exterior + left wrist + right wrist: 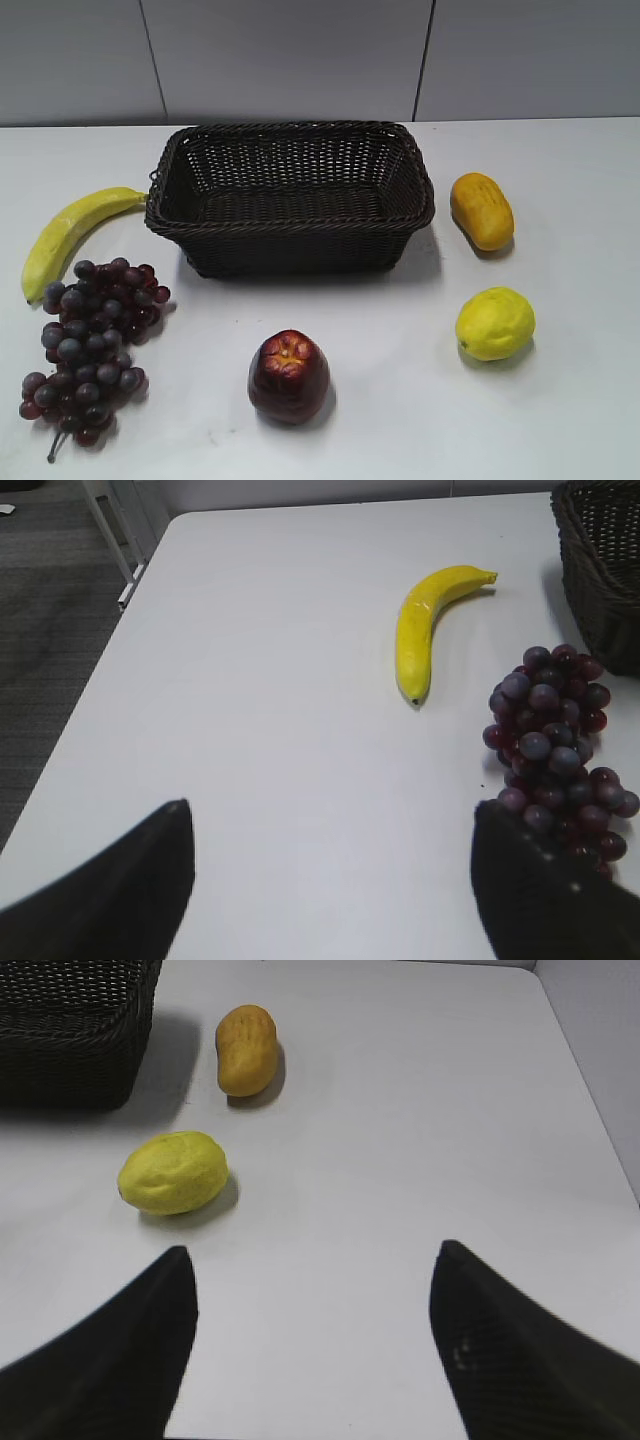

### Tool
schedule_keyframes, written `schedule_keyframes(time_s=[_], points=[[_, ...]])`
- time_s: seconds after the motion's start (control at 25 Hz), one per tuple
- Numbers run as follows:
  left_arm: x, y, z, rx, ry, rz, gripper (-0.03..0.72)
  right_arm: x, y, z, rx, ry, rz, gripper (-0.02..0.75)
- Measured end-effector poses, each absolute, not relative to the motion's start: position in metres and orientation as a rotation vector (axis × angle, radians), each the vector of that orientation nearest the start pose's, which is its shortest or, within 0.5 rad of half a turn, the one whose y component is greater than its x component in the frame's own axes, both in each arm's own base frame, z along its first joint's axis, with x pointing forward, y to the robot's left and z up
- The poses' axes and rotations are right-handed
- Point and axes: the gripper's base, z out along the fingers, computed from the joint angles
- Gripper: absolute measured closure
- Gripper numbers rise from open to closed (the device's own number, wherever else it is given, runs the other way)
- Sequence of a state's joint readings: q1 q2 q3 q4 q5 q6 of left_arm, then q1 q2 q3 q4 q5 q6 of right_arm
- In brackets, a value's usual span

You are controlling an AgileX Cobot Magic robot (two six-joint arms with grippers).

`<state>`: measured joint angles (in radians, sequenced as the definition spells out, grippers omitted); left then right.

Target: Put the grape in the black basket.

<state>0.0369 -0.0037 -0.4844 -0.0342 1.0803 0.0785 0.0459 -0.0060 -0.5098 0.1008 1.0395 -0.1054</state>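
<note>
The grape (92, 343), a big bunch of dark purple and maroon berries with a thin stem, lies on the white table at the front left. It also shows in the left wrist view (555, 750), just ahead of the right fingertip. The black basket (290, 232), woven and empty, stands at the back centre; its corner shows in the left wrist view (605, 570) and in the right wrist view (75, 1055). My left gripper (330, 815) is open and empty above bare table. My right gripper (312, 1260) is open and empty. Neither gripper shows in the exterior view.
A yellow banana (65, 238) lies left of the basket, behind the grape. A dark red apple (289, 376) sits at the front centre. An orange oblong fruit (481, 210) and a yellow lemon (495, 323) lie right of the basket. The table's left edge (90, 690) is near.
</note>
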Motion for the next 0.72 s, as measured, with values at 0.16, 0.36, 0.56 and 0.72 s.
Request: schedule_keyframes(time_s=[0.16, 0.36, 0.56, 0.72], points=[[-0.0044, -0.0029, 0.2714, 0.045, 2.075, 0.030, 0.040, -0.0067, 0.0076, 0.2820, -0.156, 1.998, 0.082, 0.187], [-0.0044, -0.0028, 0.2714, 0.045, 2.075, 0.030, 0.040, -0.0067, 0.0076, 0.2820, -0.156, 1.998, 0.082, 0.187], [-0.0045, -0.0017, 0.2713, 0.044, 2.076, 0.048, 0.047, -0.0067, 0.0076, 0.2820, -0.156, 1.998, 0.082, 0.187], [-0.0045, -0.0015, 0.2713, 0.044, 2.077, 0.051, 0.075, -0.0067, 0.0076, 0.2820, -0.156, 1.998, 0.082, 0.187]])
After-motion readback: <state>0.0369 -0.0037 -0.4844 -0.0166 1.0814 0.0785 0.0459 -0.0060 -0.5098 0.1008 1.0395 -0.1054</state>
